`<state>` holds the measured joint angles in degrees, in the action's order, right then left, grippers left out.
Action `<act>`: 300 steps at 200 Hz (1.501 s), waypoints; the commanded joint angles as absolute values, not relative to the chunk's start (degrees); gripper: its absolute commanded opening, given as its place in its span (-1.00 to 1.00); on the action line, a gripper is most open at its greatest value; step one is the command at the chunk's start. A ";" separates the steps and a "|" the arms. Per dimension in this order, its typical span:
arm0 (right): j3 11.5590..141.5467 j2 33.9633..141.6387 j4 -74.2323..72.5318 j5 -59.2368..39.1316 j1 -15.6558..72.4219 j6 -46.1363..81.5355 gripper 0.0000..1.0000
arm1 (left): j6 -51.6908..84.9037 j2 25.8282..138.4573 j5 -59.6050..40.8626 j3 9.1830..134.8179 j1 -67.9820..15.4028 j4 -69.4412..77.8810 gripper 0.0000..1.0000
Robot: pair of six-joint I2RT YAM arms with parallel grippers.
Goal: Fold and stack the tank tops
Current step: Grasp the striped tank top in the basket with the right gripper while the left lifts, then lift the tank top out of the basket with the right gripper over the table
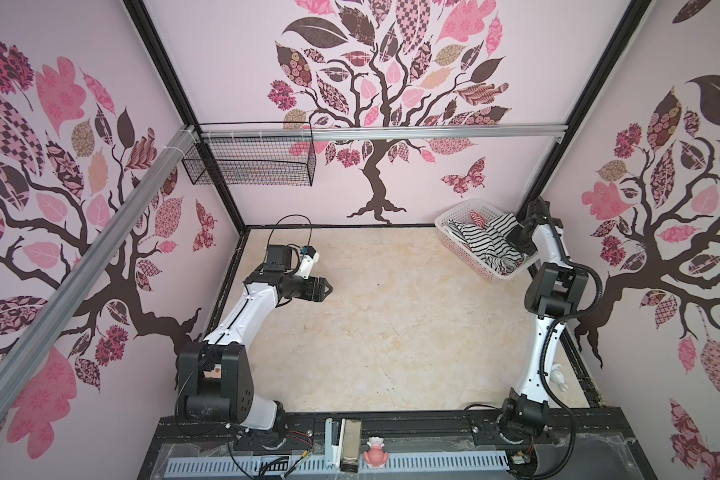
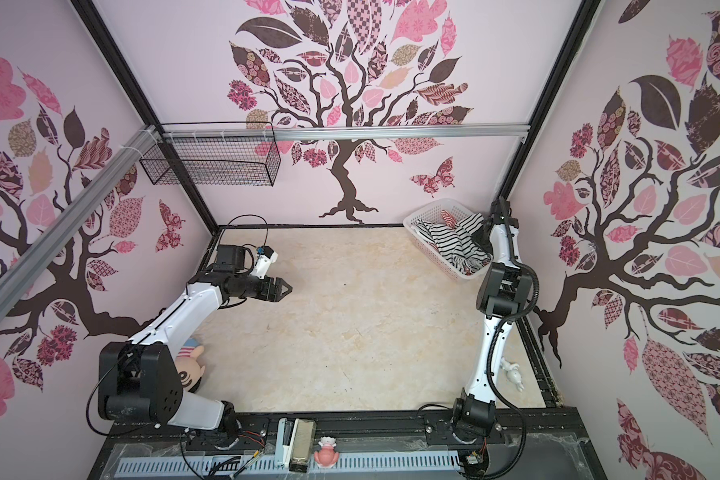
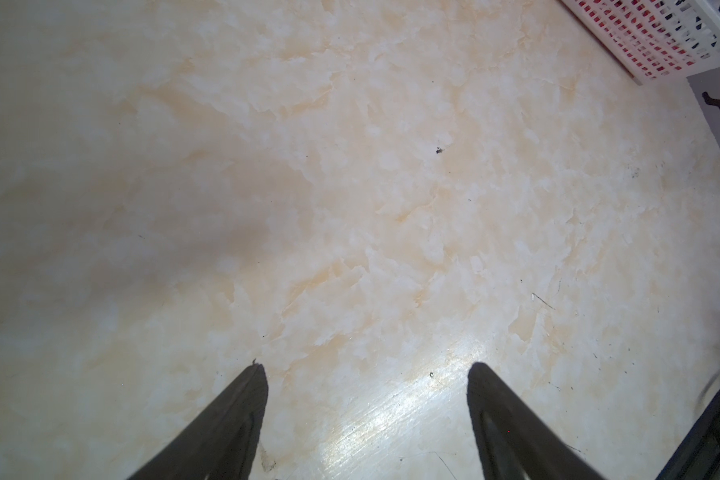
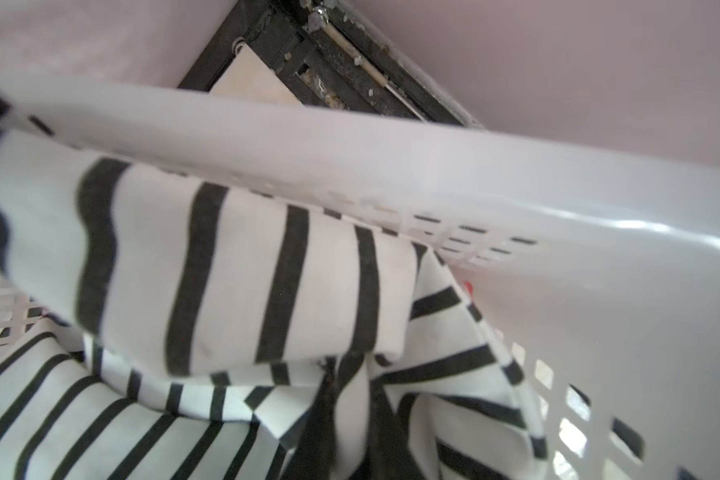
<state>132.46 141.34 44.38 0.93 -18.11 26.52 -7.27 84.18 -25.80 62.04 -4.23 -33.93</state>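
Between closed right gripper (image 4: 352, 419) tips, pinching black-and-white tank top (image 4: 233, 282) to lift from basket (image 4: 599, 291), with left gripper (image 3: 368, 368) spread above table (image 3: 350, 187).

No legible text, label, brand or number in any view. Black-and-white tank top (image 4: 233, 270) at right claw (image 4: 352, 386): stripes only.

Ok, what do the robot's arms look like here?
The left arm and right arm both have white link shells and black joint housings. A ribbed black hose runs along the right one; a thin black cable loops above the left wrist. The left gripper is black with tapering, pointed fingers.
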 commanded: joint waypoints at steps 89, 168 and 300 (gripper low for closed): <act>122.87 110.57 39.04 -6.44 -10.93 28.20 -1.00 | -5.36 81.98 -23.88 60.39 -4.41 -31.49 0.64; 118.22 89.96 26.34 -16.18 2.26 30.65 -1.00 | -0.17 81.67 -25.26 61.61 2.18 -27.39 0.66; 150.82 121.70 17.20 -33.51 21.34 44.82 -1.00 | -0.46 77.79 -22.15 60.91 4.92 -28.39 0.68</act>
